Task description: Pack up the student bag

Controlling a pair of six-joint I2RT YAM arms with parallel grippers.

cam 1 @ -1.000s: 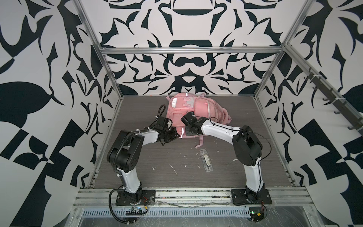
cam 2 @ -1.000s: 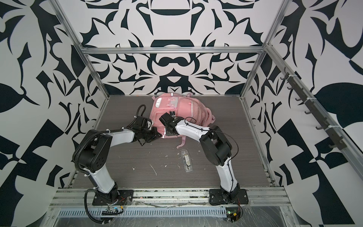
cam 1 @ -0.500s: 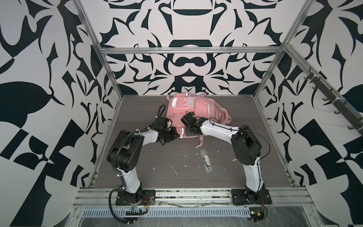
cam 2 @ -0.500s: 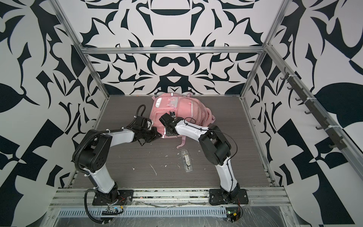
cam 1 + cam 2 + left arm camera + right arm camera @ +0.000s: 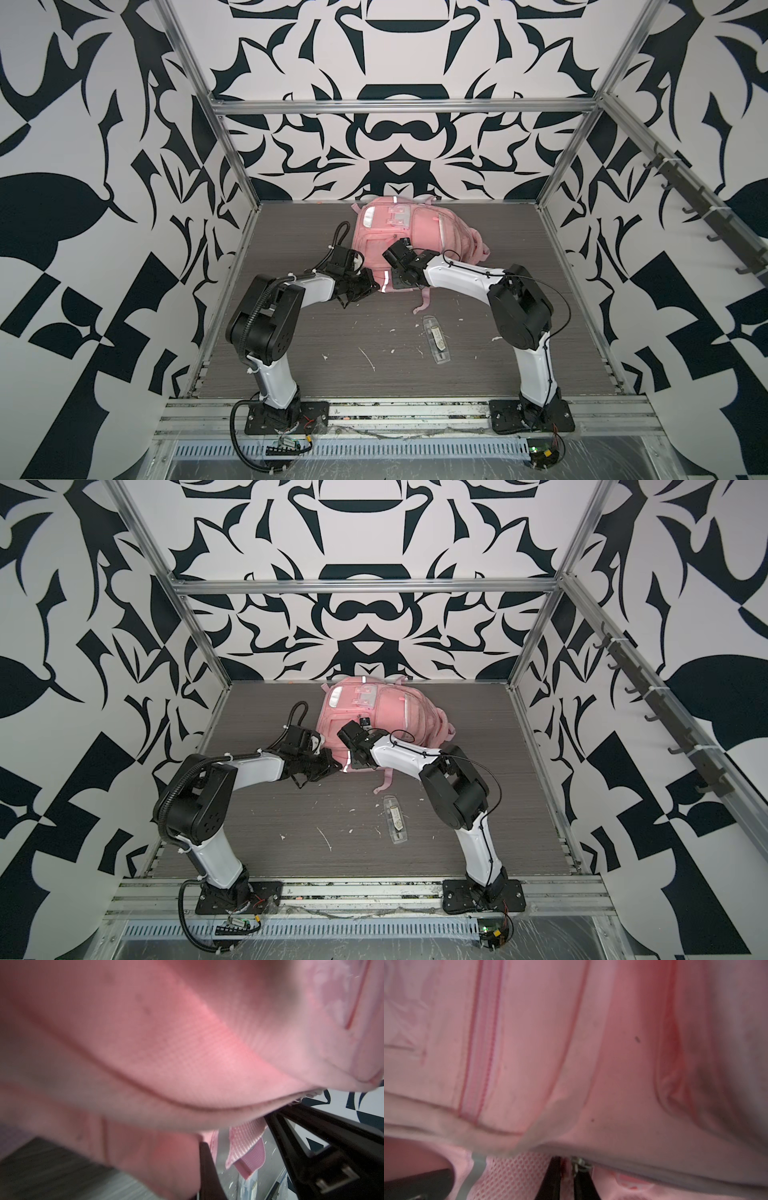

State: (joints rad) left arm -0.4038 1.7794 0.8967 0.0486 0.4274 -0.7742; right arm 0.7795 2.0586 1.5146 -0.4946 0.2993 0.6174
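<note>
Nearest, in front of the student bag [image 5: 415, 232], a clear flat case [image 5: 435, 341] lies apart from it on the desk [image 5: 316, 332], not yet packed. At the bag's front edge, the left tool [image 5: 371, 284] is pressed together by the corner on its own arm's side. I cannot tell whether fabric sits between its tips. Just beside it, the right tool [image 5: 566, 1176] pinches what looks like the metal zip pull [image 5: 578, 1164], tips nearly together. Behind both tools the bag lies flat, close to the back wall. The step looks like working a zip. The left tool should brace the fabric taut while the right draws along the zip line, low and steady, or the pull may slip free.
</note>
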